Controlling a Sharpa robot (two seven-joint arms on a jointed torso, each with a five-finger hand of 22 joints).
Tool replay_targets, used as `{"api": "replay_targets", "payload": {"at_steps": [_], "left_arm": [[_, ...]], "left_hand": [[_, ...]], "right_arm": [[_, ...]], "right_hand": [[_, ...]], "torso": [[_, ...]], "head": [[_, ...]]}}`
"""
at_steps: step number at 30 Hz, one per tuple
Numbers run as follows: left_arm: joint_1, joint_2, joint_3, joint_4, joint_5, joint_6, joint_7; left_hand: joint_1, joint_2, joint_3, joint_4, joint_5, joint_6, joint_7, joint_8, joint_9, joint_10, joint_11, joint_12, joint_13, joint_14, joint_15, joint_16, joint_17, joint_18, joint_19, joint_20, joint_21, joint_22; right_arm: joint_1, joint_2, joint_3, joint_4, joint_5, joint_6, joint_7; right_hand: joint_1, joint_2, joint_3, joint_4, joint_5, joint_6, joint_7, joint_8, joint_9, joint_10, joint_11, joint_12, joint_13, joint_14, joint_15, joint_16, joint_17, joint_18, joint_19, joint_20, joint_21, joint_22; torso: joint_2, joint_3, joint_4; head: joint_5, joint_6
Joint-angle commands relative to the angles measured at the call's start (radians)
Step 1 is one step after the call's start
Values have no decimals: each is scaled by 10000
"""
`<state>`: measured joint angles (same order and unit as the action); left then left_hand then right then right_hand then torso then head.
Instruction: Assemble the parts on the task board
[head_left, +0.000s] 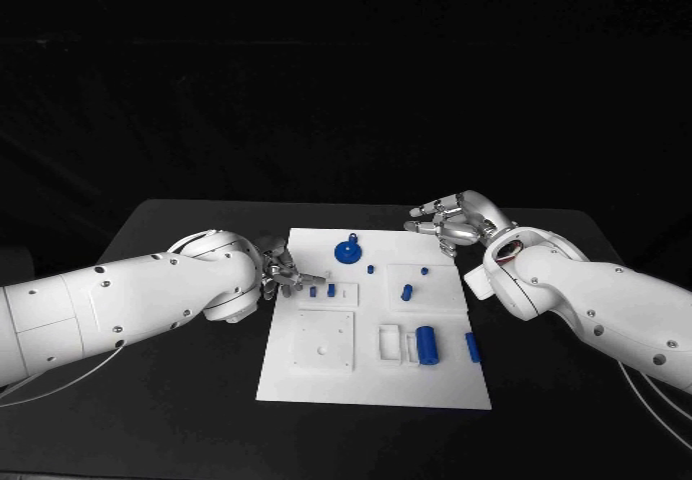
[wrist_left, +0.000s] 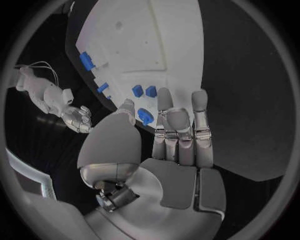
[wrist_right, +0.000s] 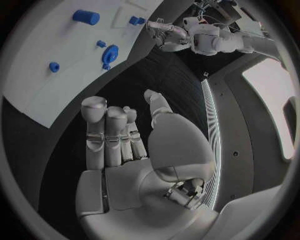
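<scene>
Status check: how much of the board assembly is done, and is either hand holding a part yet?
Little looks done. Several blue parts lie loose on the task board: a cylinder, a bar and a round disc. The left hand hovers at the board's left edge near two small blocks, holding nothing. The right hand is empty beyond the far right corner. Most remains to be assembled.

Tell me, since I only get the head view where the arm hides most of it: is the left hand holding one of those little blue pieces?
Observer: No. The left wrist view shows the left hand holding nothing, fingers stretched toward the task board.
Operator: And the right hand?
Observer: The right wrist view shows the right hand holding nothing either, palm open above the black table.
Operator: Anything close to the left fingers?
Observer: A blue part lies on the board just by the left fingertips; contact I cannot tell.
</scene>
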<state>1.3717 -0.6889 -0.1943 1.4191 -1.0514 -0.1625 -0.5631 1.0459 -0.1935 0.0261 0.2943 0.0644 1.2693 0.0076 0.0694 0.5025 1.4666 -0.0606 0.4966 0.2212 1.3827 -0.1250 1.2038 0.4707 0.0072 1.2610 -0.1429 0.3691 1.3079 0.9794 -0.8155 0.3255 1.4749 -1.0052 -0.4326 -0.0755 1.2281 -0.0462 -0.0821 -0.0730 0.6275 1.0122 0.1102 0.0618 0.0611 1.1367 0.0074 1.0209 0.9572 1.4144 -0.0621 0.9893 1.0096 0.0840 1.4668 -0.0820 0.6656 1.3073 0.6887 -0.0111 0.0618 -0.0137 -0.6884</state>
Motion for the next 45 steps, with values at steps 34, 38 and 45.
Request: {"api": "replay_targets", "payload": {"at_steps": [34,38,45], "left_arm": [[145,321,77,-222,95,1699,-263],[143,389,65,-299,63,1682,-251],[122,576,24,-505,72,1612,-184]], "left_hand": [[1046,1327,-314,-820,1849,-321,185,-4,-2524,428,130,-709,91,-244,78,-4,-178,-72,-4,93,-416,196],[1068,1349,-270,-761,1854,-320,183,-4,-2513,427,128,-708,105,-246,78,-1,-185,-72,-4,92,-412,194],[1150,1662,-463,-962,1917,-366,185,-3,-2510,426,133,-780,110,-244,80,-12,-209,-72,13,92,-419,195]], "right_arm": [[-7,-8,5,22,-13,96,59],[-7,-8,5,25,-14,98,59],[-7,6,5,23,-14,119,52]], "right_hand": [[-89,25,54,9,70,51,9,3,15,-88,-11,-40,-11,-46,-16,-33,-7,168,141,-1,-21,759],[-89,25,54,9,70,51,9,3,15,-88,-11,-40,-11,-46,-16,-33,-7,168,141,-1,-21,759],[-89,25,54,9,70,51,9,3,15,-88,-11,-40,-11,-46,-16,-33,-7,168,141,-1,-21,759]], "torso": [[11,-8,-6],[6,-4,2],[16,-12,-13]], "head": [[8,-32],[8,-46],[16,-54]]}}
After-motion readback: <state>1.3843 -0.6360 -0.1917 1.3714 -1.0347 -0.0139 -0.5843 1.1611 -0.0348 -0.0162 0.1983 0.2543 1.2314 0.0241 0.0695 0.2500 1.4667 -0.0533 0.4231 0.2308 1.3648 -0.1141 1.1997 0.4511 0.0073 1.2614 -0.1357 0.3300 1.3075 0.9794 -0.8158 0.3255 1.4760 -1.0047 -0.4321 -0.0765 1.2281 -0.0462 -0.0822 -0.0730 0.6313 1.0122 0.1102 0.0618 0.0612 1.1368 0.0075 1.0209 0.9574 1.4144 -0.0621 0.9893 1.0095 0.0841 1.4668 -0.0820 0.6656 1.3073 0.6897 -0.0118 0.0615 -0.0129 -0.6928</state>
